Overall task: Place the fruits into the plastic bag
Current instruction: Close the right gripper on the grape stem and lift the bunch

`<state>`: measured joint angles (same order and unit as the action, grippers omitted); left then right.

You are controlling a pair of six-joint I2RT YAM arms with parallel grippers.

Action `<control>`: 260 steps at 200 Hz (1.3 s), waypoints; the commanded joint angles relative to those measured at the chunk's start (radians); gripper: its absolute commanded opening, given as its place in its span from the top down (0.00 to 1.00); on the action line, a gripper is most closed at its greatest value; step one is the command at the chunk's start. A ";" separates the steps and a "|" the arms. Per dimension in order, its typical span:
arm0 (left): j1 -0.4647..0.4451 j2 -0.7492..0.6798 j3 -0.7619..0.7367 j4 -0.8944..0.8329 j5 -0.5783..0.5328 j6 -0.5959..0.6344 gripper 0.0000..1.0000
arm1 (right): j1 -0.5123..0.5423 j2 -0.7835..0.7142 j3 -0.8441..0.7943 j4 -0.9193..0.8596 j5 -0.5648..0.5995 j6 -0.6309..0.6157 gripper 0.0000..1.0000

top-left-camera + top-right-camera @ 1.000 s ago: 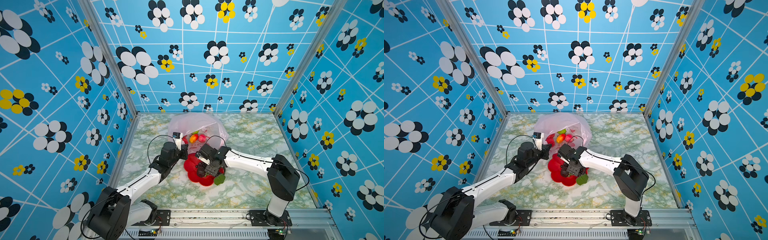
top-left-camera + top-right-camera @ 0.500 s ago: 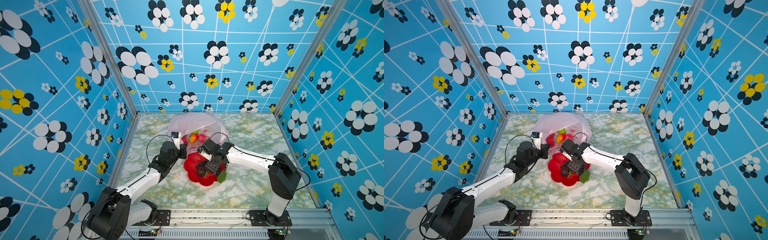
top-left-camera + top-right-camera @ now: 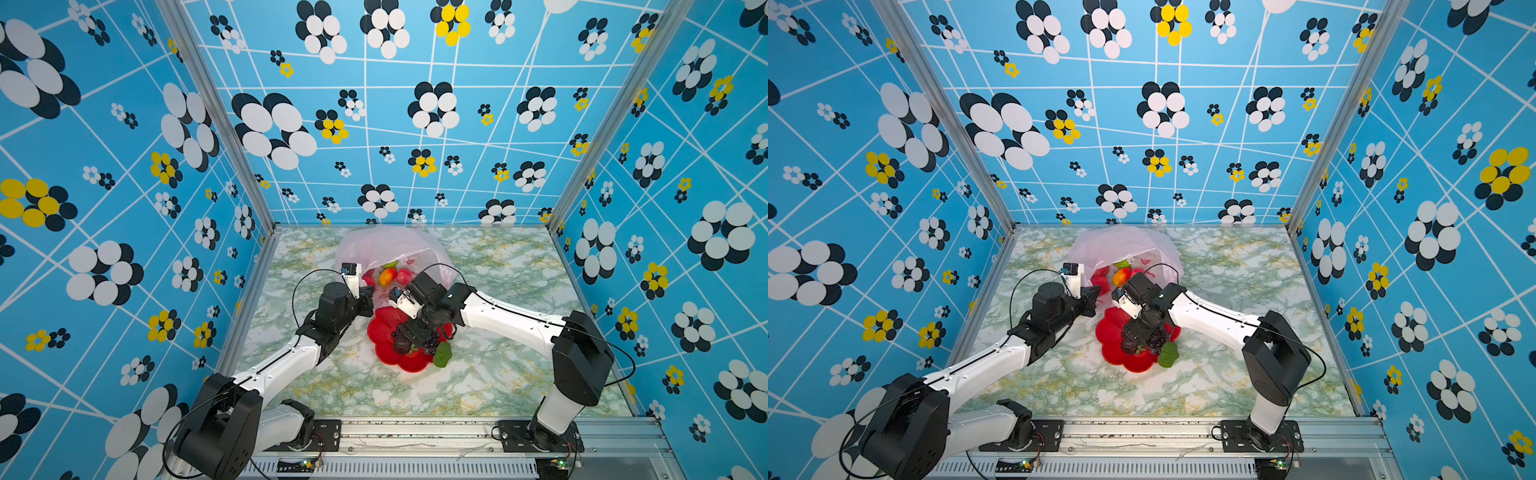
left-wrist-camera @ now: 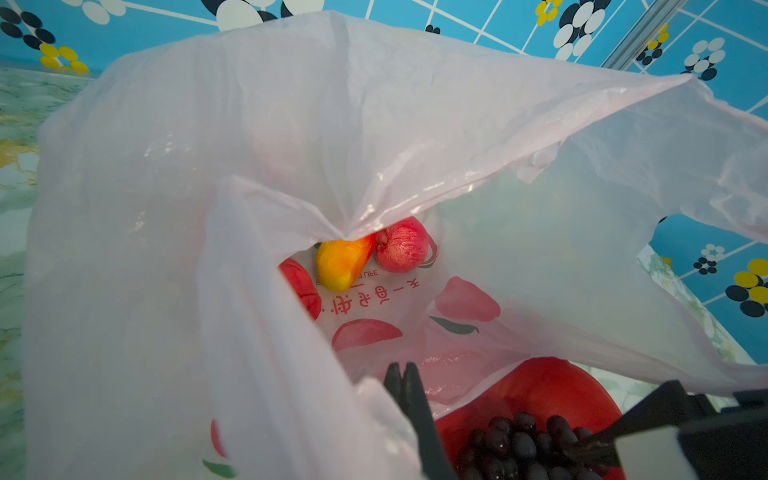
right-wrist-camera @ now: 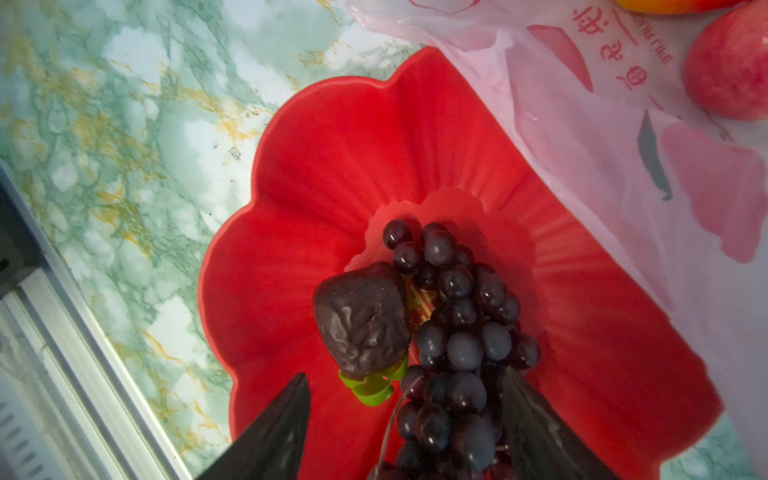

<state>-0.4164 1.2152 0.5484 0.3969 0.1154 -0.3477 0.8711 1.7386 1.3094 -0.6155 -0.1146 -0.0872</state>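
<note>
The pale-pink plastic bag [image 3: 386,249] lies open-mouthed at the back of the table. My left gripper [image 4: 401,368] is shut on the plastic bag's near edge and holds the mouth up. Inside lie a yellow-orange mango [image 4: 340,262] and two red apples [image 4: 401,247] [image 4: 301,286]. On the red plate [image 5: 332,166] lie a dark purple grape bunch [image 5: 457,332] and a dark brown fruit [image 5: 361,320], side by side. My right gripper [image 5: 407,376] is open and low over the plate. Its fingers straddle the grapes' stem end, and the brown fruit sits just beyond the tips.
The bag's lower lip drapes over the far rim of the plate [image 3: 382,332]. A green leaf [image 3: 442,355] sticks out past the plate's near right rim. Patterned blue walls close three sides, and a metal rail [image 3: 415,432] runs along the front.
My right gripper has shifted slightly over the plate and its jaws have narrowed around the grape bunch. The left gripper and the bag have stayed put.
</note>
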 commanded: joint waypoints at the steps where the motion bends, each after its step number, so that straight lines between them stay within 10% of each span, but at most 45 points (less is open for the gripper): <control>1: 0.011 -0.012 -0.022 0.027 0.013 -0.006 1.00 | 0.012 0.030 0.006 0.000 -0.065 0.024 0.26; 109: 0.024 -0.019 -0.039 0.046 0.018 -0.016 1.00 | 0.019 0.027 0.009 -0.124 0.256 0.003 0.21; 260: 0.027 -0.028 -0.046 0.051 0.017 -0.021 1.00 | -0.022 0.112 -0.058 -0.094 0.176 0.034 0.21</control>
<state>-0.3992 1.2076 0.5125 0.4213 0.1234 -0.3584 0.8650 1.8034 1.2541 -0.7208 0.1070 -0.0704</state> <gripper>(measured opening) 0.044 0.793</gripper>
